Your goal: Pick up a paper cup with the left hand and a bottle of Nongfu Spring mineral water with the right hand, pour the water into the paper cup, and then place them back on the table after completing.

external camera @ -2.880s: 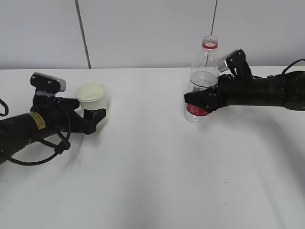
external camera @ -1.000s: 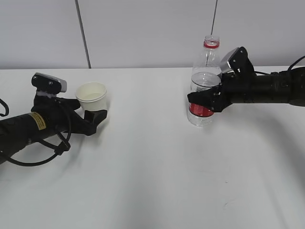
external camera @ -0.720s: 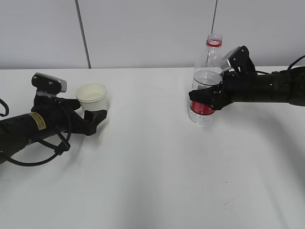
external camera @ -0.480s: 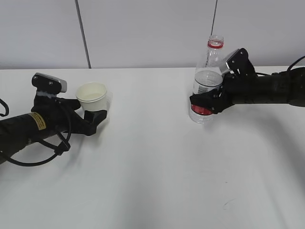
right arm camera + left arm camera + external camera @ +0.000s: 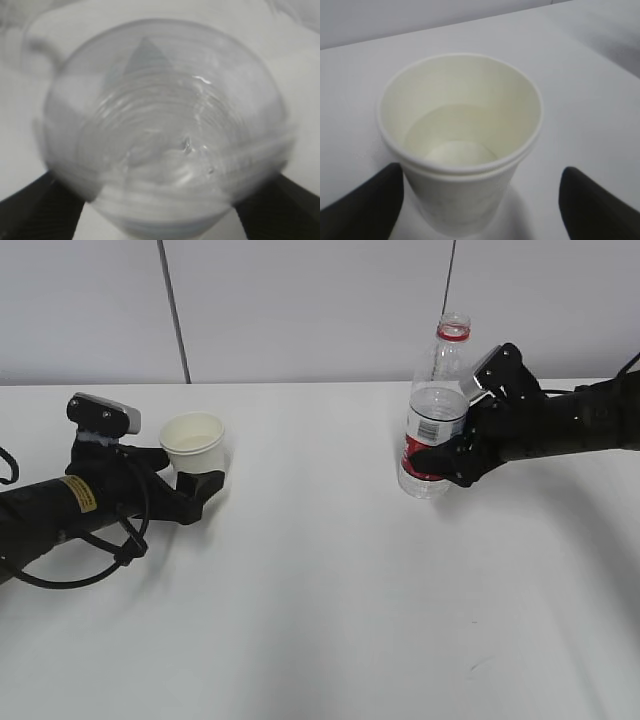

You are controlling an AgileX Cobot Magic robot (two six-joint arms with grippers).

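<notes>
**Two vessels, one to each hand, before the pour**

Item 1: paper cup [image 5: 194, 443]. White, open-topped, upright at the left of the white table [image 5: 320, 620]. The left hand [image 5: 200, 485] has one black finger on either side of it; in the left wrist view the left fingertip sits close against the lower wall, the right one stands clear of it. They only flank it, and the base is on the table. Some clear liquid may already lie in the bottom, though the wrist view is too pale to be sure. Handling: light, thin-walled, easily crushed or tipped. Hold low on the wall with gentle force.

Item 2: water bottle [image 5: 434, 410]. Clear plastic, red label band, red neck ring, no cap seen, roughly half full of water [image 5: 432, 405]. The right hand [image 5: 440, 460] is open around the labelled lower body, and the bottle leans slightly. The right wrist view is blurred. Handling: heavier than the cup, smooth and somewhat soft-sided; a hard squeeze may force water up. The load will slosh when tilted. The band is a sound hold.

Cup and bottle stand well apart.
</notes>
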